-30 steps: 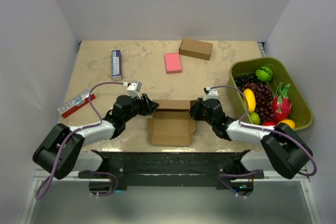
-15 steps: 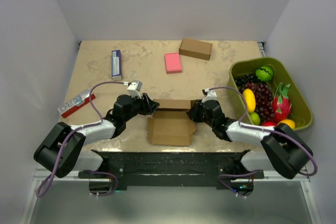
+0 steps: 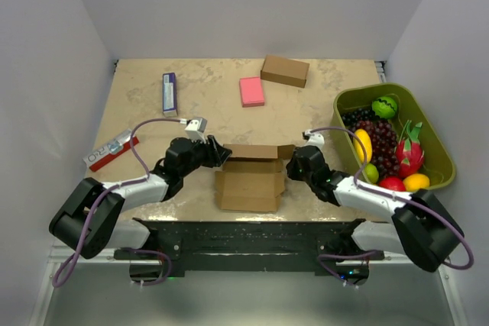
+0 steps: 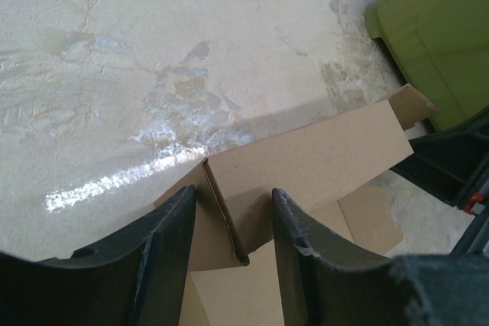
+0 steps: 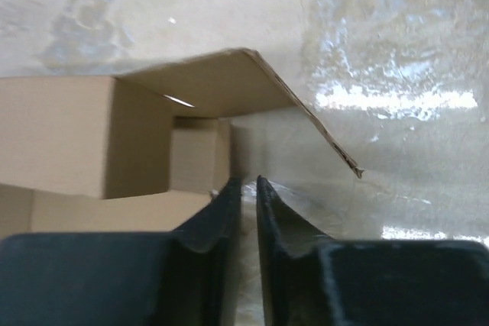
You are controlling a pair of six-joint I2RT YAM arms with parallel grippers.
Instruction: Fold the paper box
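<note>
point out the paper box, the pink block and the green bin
paper box [image 3: 248, 185], top external view, middle panel
pink block [image 3: 251, 91], top external view, top face
green bin [image 3: 363, 92], top external view, far rim

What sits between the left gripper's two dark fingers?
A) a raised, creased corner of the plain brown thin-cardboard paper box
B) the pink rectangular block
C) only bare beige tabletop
A: in the left wrist view the left gripper straddles a folded corner of the plain brown cardboard paper box, with one finger on each side of it.
</note>
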